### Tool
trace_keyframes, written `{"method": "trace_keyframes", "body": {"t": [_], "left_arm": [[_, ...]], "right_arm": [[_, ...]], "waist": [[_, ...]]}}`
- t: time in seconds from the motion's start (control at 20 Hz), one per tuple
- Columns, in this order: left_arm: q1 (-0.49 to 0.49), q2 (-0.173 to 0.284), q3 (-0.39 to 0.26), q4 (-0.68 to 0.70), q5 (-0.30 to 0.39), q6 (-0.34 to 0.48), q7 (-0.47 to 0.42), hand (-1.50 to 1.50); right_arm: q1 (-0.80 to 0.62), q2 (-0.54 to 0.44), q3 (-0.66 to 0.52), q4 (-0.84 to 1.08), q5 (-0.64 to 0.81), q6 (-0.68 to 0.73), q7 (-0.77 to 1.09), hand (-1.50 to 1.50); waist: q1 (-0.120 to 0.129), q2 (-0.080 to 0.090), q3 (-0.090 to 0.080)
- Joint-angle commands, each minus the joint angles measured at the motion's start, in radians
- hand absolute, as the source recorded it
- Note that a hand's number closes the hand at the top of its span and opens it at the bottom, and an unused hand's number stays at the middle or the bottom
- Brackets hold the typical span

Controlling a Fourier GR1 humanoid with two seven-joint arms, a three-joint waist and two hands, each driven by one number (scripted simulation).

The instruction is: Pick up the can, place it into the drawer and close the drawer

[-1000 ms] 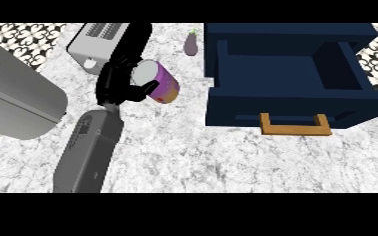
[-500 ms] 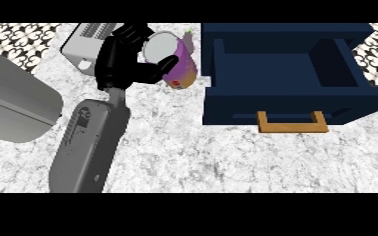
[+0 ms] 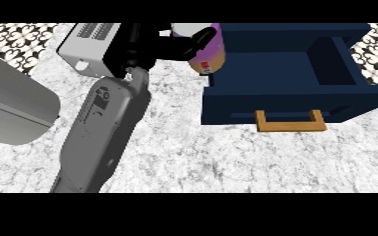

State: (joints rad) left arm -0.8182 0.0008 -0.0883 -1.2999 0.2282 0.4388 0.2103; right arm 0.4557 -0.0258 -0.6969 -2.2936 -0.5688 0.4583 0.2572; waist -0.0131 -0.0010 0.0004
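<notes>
One robot hand [image 3: 151, 47], seemingly the left, is curled round the can [image 3: 207, 55], which is held tilted just left of the open drawer [image 3: 284, 72].

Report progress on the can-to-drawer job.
Done: the left hand has the can gripped and lifted off the counter. In hand: the can hangs at the left wall of the open drawer, not yet inside. Left: lower it in, release, then push the drawer shut by its front with the tan handle.
</notes>
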Motion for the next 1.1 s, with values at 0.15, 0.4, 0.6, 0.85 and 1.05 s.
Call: {"method": "trace_keyframes", "body": {"t": [0.15,0.4,0.6,0.85,1.05], "left_arm": [[-0.199,-0.001,-0.003,0.207,0.045,0.065,-0.045,1.5],[-0.285,-0.001,-0.039,0.295,0.098,0.086,-0.055,1.5],[-0.359,-0.001,-0.118,0.384,0.174,0.177,-0.106,1.5],[-0.413,-0.001,-0.215,0.453,0.297,0.24,-0.131,1.5],[-0.463,-0.001,-0.172,0.568,0.342,0.17,-0.216,1.5]], "right_arm": [[-0.031,-0.002,-0.002,0.061,0.018,0.042,-0.027,-1.5],[-0.038,0.025,0.087,-0.033,0.082,-0.07,0.002,-1.5],[-0.001,0.025,0.072,-0.006,0.039,-0.016,-0.008,-1.5],[-0.025,0.025,0.102,-0.046,0.069,-0.053,-0.006,-1.5],[-0.056,-0.036,0.027,0.026,-0.009,-0.028,0.007,-1.5]], "waist": [[-0.012,0.004,0.0],[-0.012,0.004,0.0],[-0.026,0.005,0.0],[-0.037,0.007,0.0],[-0.036,0.009,0.0]]}}
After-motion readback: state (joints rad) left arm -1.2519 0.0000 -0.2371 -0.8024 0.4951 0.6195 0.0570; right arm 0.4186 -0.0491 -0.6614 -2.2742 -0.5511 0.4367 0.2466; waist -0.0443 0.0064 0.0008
